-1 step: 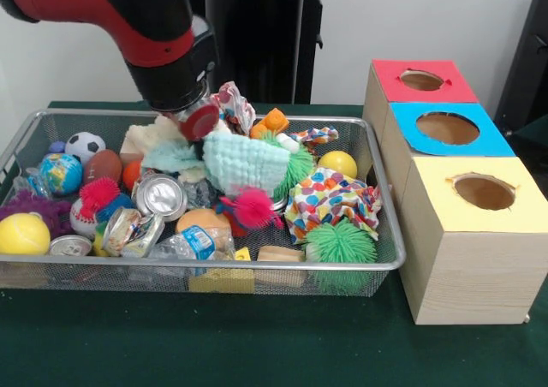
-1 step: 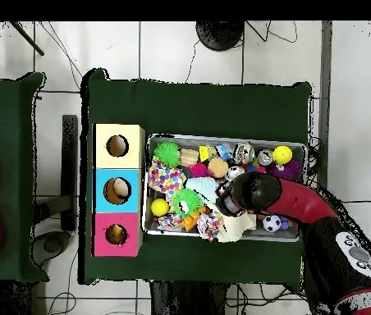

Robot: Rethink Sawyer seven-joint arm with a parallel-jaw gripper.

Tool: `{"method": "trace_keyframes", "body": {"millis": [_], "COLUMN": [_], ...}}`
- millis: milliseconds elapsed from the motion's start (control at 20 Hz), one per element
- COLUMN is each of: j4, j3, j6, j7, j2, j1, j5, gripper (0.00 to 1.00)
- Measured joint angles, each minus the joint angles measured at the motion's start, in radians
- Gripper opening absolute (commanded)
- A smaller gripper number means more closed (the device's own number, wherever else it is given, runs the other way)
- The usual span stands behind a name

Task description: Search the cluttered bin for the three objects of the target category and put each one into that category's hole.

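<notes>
A wire mesh bin [image 1: 381, 233] holds a heap of mixed objects. Among them are a soccer ball [image 1: 84, 145], a globe ball [image 1: 60, 173], two yellow balls [image 1: 337, 163] [image 1: 23, 233], a crushed can [image 1: 160, 196], a plastic bottle [image 1: 193, 243], a mint knitted cloth [image 1: 244, 162], a polka-dot cloth [image 1: 330, 199] and a green spiky ball [image 1: 340, 243]. My gripper [image 1: 195, 123] reaches down into the back middle of the heap, beside the mint cloth; its tips are buried in the clutter. In the overhead view my gripper [image 2: 228, 201] sits over the bin [image 2: 226, 136].
Right of the bin stands a wooden box row with a red-topped hole [image 1: 421, 80], a blue-topped hole [image 1: 447, 128] and a yellow-topped hole [image 1: 484, 192]. The overhead view shows them as yellow [image 2: 117, 145], blue [image 2: 116, 190] and red [image 2: 116, 234]. Green cloth [image 1: 257, 344] covers the table.
</notes>
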Motion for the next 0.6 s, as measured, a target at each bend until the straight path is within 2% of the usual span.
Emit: {"method": "trace_keyframes", "body": {"millis": [200,350,600], "j4": [0.054,0.126,0.189], "j3": [0.011,0.029,0.046], "j6": [-0.017,-0.078,-0.132], "j7": [0.0,0.0,0.0], "j2": [-0.005,-0.017,-0.044], "j1": [0.005,0.022,0.036], "j5": [0.064,0.124,0.178], "gripper": [0.0,0.0,0.0]}}
